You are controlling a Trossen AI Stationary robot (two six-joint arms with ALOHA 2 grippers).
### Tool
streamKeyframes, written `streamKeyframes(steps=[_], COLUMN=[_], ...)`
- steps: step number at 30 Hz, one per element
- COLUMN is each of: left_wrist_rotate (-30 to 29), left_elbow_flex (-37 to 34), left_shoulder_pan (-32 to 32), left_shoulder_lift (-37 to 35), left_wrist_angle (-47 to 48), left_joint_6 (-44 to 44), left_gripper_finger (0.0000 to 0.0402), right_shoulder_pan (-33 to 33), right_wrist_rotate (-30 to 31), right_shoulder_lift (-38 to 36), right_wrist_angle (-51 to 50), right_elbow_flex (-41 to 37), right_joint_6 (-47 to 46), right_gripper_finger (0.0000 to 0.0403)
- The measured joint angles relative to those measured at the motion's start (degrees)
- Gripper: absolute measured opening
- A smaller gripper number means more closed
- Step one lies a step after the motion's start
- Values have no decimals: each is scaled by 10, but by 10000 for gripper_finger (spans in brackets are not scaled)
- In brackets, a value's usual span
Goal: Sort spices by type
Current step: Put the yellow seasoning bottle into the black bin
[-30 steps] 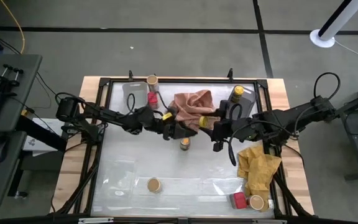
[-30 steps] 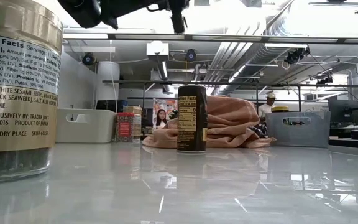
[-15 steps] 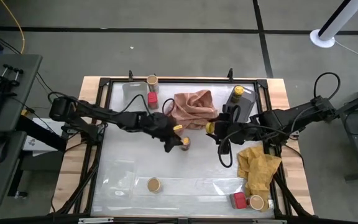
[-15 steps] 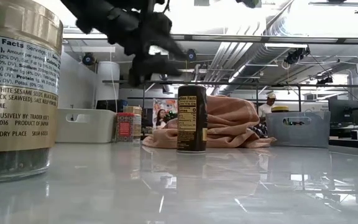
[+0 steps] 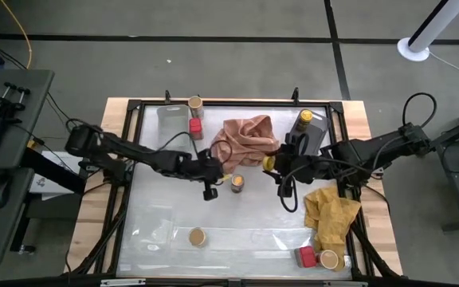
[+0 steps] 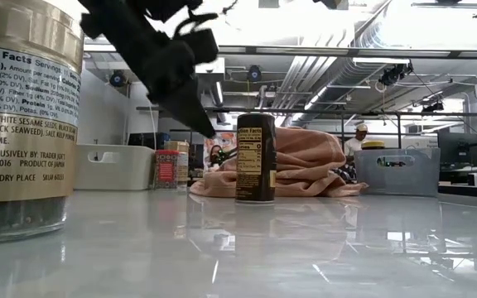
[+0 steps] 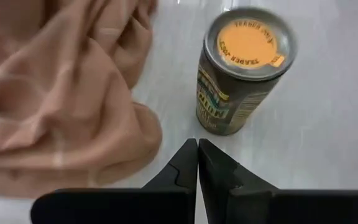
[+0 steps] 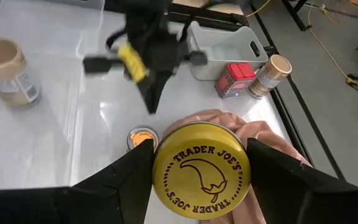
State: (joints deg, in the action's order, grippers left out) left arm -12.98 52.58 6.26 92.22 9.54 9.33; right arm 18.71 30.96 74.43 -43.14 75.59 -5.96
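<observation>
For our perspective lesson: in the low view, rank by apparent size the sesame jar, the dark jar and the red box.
1. sesame jar, inflated by closeness to the camera
2. dark jar
3. red box, farthest away

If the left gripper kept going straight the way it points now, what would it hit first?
Probably the bare table top. The left gripper, fingers shut and empty, points down at the surface just short of the yellow-lidded spice jar, with the pink cloth beside it. Depth is unclear, so it might graze the jar's base.
</observation>
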Motion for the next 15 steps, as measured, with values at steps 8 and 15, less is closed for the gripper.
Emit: streamKeyframes(steps=[8, 15], left_wrist_rotate=[0, 0], left_elbow_flex=[0, 0], left_shoulder_pan=[0, -5], left_shoulder_lift=[64, 102], left_wrist_angle=[-38, -97], left_joint_6=[5, 12], left_gripper_finger=[0, 0], right_shoulder_pan=[-1, -1], right_wrist_rotate=[-1, -16], right_shoulder_lift=[0, 0], right_wrist_angle=[5, 9], right_elbow_flex=[0, 0], right_joint_6=[-17, -32], right_gripper_finger=[227, 227])
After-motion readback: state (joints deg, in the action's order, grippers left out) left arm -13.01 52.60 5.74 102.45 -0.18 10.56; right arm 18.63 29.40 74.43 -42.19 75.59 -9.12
